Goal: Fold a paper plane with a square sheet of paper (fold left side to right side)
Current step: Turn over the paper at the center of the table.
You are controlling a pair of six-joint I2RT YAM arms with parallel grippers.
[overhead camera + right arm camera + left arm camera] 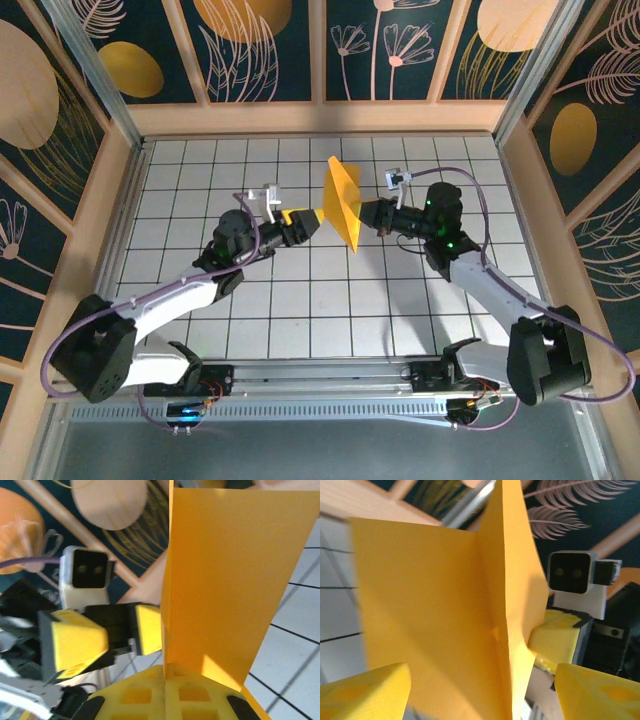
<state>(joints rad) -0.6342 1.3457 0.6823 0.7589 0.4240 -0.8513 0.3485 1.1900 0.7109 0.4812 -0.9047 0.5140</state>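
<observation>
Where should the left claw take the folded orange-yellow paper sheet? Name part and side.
The upright centre crease of the folded orange-yellow paper sheet, from the left: it stands between the open left claw fingers, opposite the shut right claw holding its other side.

No legible text or markings
</observation>
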